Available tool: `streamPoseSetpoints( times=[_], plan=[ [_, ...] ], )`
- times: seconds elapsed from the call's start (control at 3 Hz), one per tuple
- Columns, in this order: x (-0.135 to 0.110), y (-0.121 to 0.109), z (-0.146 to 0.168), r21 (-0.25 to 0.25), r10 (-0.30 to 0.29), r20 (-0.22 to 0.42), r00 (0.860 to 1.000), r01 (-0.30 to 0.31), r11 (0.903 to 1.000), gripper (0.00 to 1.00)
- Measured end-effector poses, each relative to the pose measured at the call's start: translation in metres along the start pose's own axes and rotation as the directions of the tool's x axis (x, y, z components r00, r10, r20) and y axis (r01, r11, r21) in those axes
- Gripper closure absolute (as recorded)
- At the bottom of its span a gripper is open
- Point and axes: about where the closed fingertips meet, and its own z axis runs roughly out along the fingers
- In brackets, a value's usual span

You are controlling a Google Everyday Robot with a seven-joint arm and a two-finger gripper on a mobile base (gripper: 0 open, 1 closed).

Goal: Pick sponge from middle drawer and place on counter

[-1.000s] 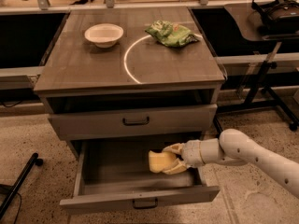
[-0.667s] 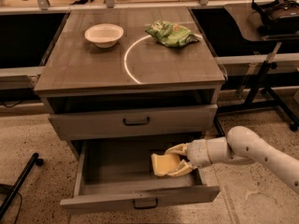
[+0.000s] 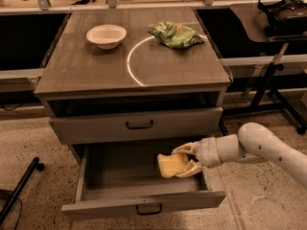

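Observation:
The middle drawer [image 3: 144,206] is pulled out, and its shallow grey tray is in view. My gripper [image 3: 188,160] reaches in from the right over the tray's right half. It is shut on the pale-yellow sponge [image 3: 170,165] and holds it tilted, just above the drawer floor. The white arm [image 3: 259,145] comes in from the lower right. The counter [image 3: 96,66], with its thin white arc, is above.
A white bowl [image 3: 106,35] sits at the counter's back left and a green wrinkled snack bag [image 3: 175,34] at the back right. The drawer above [image 3: 139,124] is partly open. A black stand [image 3: 280,13] is at the right and a black caster leg [image 3: 19,188] at the lower left.
The arm's elbow has shifted slightly to the right. The gripper still holds the sponge and has lifted it a little.

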Motion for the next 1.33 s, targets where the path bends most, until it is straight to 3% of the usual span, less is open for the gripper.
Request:
streamPoseSetpoints(
  times=[0.33,0.67,1.0,1.33],
  plan=[
    [-0.038,-0.009,-0.038,0.022,-0.088,-0.003,0.996,0.088,0.9958,1.00],
    [-0.080,-0.019,-0.077,0.051,-0.178,-0.020,0.984,0.179,0.9826,1.00],
    [-0.080,-0.019,-0.077,0.051,-0.178,-0.020,0.984,0.179,0.9826,1.00],
    [-0.101,-0.030,-0.093,0.078,-0.212,-0.080,0.974,0.219,0.9727,1.00]
  ],
)
